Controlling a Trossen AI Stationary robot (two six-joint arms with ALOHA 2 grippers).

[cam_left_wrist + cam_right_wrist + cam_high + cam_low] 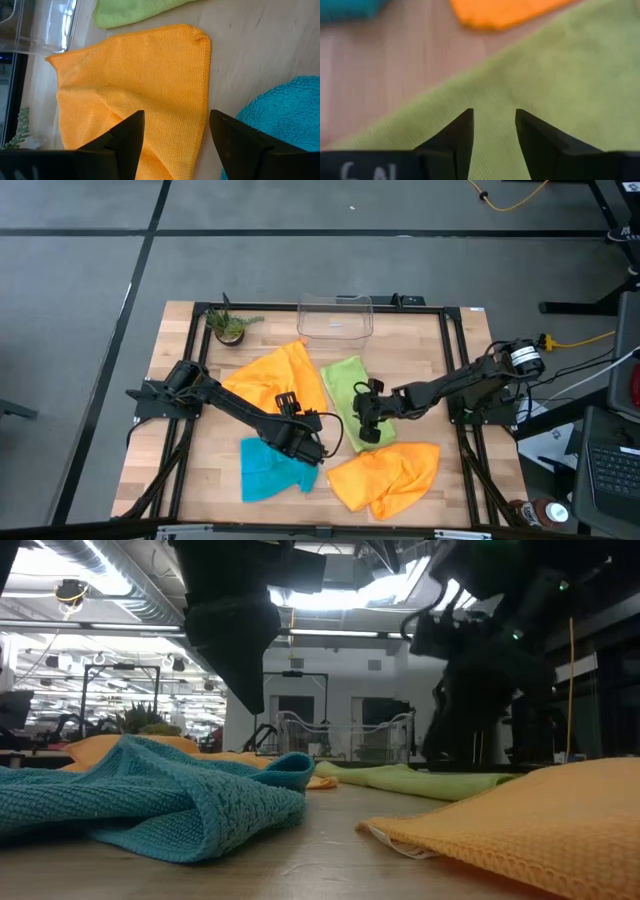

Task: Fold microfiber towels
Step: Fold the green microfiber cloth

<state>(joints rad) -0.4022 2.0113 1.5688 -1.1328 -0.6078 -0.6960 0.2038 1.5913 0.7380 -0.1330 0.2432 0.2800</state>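
Observation:
Several microfiber towels lie on the wooden table. One orange towel lies spread at the centre left. A lime green towel lies beside it at the centre. A teal towel is crumpled near the front edge. A second orange towel is bunched at the front right. My left gripper hovers open over the near edge of the first orange towel, next to the teal one. My right gripper stands open just above the green towel, with nothing between its fingers.
A clear plastic bin stands at the table's far edge. A small potted plant sits at the far left corner. A black frame runs around the tabletop. Bare wood shows between the teal and the front orange towel.

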